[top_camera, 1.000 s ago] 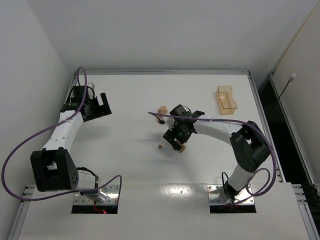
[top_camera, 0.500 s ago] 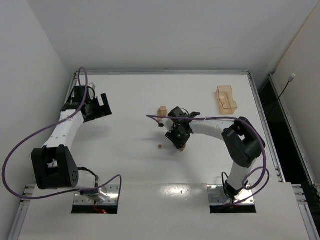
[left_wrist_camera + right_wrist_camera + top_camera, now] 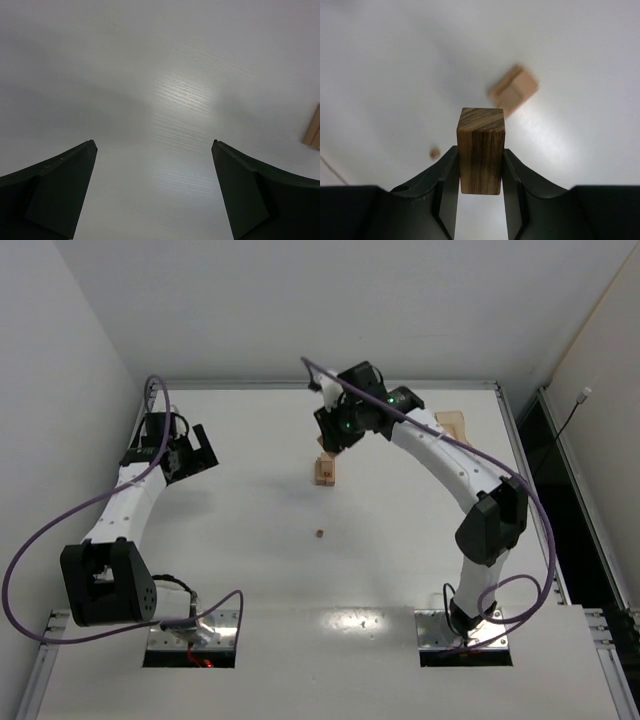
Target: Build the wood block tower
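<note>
- While hanging above the stacked blocks [image 3: 325, 470], the right gripper [image 3: 480, 148] pinches a wooden block [image 3: 481, 125].
- Next move probably needs a square, gentle lowering onto them.
- Left gripper [image 3: 154, 142] is spread and empty.

Robot lab or test cell. A bare white tabletop [image 3: 250, 570] is boxed in by plain white walls [image 3: 330, 300] and edged with metal rails [image 3: 250, 384]. A left arm [image 3: 125, 502] and a right arm [image 3: 440, 455] are bolted at the near edge. Purple cables [image 3: 153, 388] are left looped in the open.

White arms [image 3: 128, 498], black joints [image 3: 105, 585], purple cables [image 3: 62, 523]
</note>
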You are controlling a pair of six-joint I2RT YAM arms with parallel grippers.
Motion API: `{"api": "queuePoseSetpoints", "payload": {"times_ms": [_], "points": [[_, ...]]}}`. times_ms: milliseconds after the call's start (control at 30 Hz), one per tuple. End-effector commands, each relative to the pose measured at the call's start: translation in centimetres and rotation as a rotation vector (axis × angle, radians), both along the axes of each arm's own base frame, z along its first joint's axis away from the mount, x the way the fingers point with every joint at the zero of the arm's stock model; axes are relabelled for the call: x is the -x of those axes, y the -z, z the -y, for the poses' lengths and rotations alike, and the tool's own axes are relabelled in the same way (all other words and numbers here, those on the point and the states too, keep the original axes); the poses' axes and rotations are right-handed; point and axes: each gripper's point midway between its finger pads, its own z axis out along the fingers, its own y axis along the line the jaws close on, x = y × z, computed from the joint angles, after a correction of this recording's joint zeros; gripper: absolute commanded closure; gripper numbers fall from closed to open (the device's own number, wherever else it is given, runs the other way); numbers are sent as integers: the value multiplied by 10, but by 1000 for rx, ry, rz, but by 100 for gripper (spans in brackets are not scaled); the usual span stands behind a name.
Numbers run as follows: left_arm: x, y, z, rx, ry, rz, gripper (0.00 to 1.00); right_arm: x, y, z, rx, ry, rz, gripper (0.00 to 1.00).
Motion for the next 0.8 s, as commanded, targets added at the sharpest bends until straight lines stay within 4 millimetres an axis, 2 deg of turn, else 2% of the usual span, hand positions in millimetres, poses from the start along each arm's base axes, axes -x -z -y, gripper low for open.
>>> {"api": "queuePoseSetpoints", "payload": {"times_ms": [0,33,67,100,200,267,367,400,467,533,567,633,767], "points": [[2,-15,-22,-27,-172,68,0,-6,-17,6,-65,181,-86,100],[5,-15,-24,-32,-189,69,0,-14,-22,7,-85,213,-85,100],[5,-15,-25,-39,-195,69,0,-25,-37,4,-118,238,-66,100],[7,-11,-25,-39,-195,60,0,-34,-38,6,-128,282,-66,100],[7,-11,-25,-39,-195,59,0,-59,-34,4,-151,347,-65,100],[7,-11,-24,-32,-189,60,0,-68,-24,0,-167,381,-110,100],[7,-8,-24,-32,-189,50,0,-75,-19,-5,-185,413,-131,100],[7,-8,-24,-32,-189,50,0,-77,-7,-6,-175,439,-153,100],[5,-9,-24,-32,-189,60,0,-81,-6,-5,-177,473,-152,100],[5,-9,-24,-32,-189,60,0,-83,12,-6,-138,497,-161,100],[5,-9,-24,-32,-189,60,0,-86,11,-5,-138,504,-147,100],[5,-9,-24,-32,-189,60,0,-89,24,-4,-117,527,-159,100],[5,-6,-24,-32,-189,58,0,-91,29,-5,-115,527,-162,100]]}}
